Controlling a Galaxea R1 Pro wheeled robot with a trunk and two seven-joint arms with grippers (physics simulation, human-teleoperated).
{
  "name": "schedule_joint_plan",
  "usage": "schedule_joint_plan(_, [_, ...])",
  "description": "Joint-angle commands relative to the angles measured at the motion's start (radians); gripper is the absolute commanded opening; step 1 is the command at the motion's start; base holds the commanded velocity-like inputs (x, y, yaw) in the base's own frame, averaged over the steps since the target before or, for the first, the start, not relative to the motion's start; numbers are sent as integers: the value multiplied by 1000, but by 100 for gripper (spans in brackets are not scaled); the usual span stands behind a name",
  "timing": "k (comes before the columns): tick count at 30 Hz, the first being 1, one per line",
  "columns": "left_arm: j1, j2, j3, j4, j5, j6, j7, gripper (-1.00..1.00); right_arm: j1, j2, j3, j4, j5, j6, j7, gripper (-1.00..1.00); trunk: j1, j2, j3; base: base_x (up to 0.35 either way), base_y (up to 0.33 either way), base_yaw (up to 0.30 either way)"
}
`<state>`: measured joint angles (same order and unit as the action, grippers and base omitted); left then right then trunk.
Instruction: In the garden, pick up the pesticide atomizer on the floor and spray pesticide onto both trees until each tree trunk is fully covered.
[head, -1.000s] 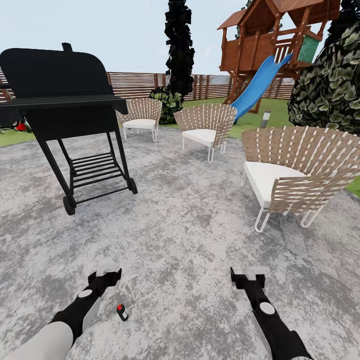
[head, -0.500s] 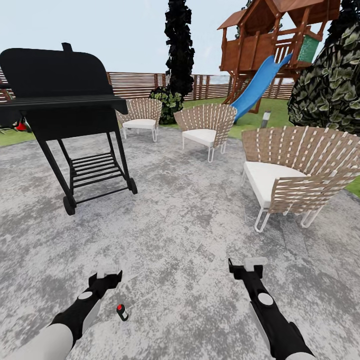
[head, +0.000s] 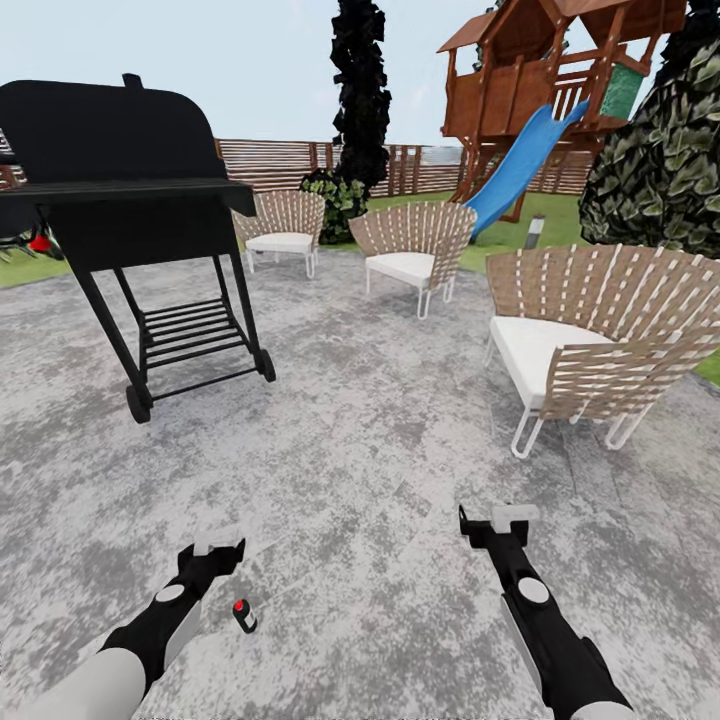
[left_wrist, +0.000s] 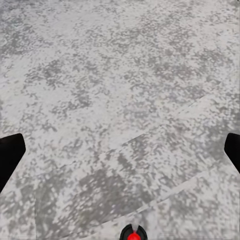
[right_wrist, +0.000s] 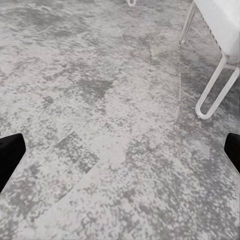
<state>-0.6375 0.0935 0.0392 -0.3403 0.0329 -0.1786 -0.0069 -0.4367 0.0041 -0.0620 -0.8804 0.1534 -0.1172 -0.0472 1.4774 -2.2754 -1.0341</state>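
Observation:
My left gripper (head: 218, 545) and right gripper (head: 497, 520) hang low over grey mottled paving (head: 380, 470), both open with nothing between the fingers. In the left wrist view the black fingertips (left_wrist: 10, 155) sit wide apart, and likewise in the right wrist view (right_wrist: 10, 152). A small black thing with a red top (head: 243, 615) lies just right of my left forearm, and shows again in the left wrist view (left_wrist: 132, 233). I cannot tell whether it is the pesticide atomizer. Both trees are in view. The green lawn (head: 520, 225) lies beyond the paving.
A black wheeled grill (head: 130, 215) stands at the left. Three slatted chairs with white cushions stand ahead: (head: 285, 232), (head: 412, 250), (head: 590, 330). Behind are a dark conifer (head: 360, 90), a leafy shrub (head: 660, 165), a wooden playhouse with a blue slide (head: 520, 165) and the fence (head: 280, 165).
The whole picture has shifted a little, so the camera has moved. Both arms keep nearly the same pose, the right gripper a touch higher in the picture.

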Motion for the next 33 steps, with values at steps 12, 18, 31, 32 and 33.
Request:
schedule_joint_plan(12, [1, -2, -8, 16, 4, -35, -1, 100, 0, 2, -2, -12, 8, 25, -5, 100, 46, -85, -57, 0, 0, 55])
schedule_joint_plan(18, [1, 1, -8, 17, 4, -35, -1, 100, 0, 3, -7, -15, 8, 64, -5, 100, 69, -127, -85, 0, 0, -13])
schedule_joint_plan(31, [1, 1, -7, 17, 4, -36, -1, 100, 0, 3, -8, -15, 8, 67, -5, 100, 119, -218, -146, 0, 0, -127])
schedule_joint_plan(32, [1, 1, -7, 17, 4, -37, -1, 100, 0, 3, -7, -15, 8, 67, -5, 100, 123, -225, -151, 0, 0, -172])
schedule_joint_plan(33, [1, 1, -7, 17, 4, -37, -1, 100, 0, 3, -7, -15, 8, 67, -5, 100, 123, -225, -156, 0, 0, -159])
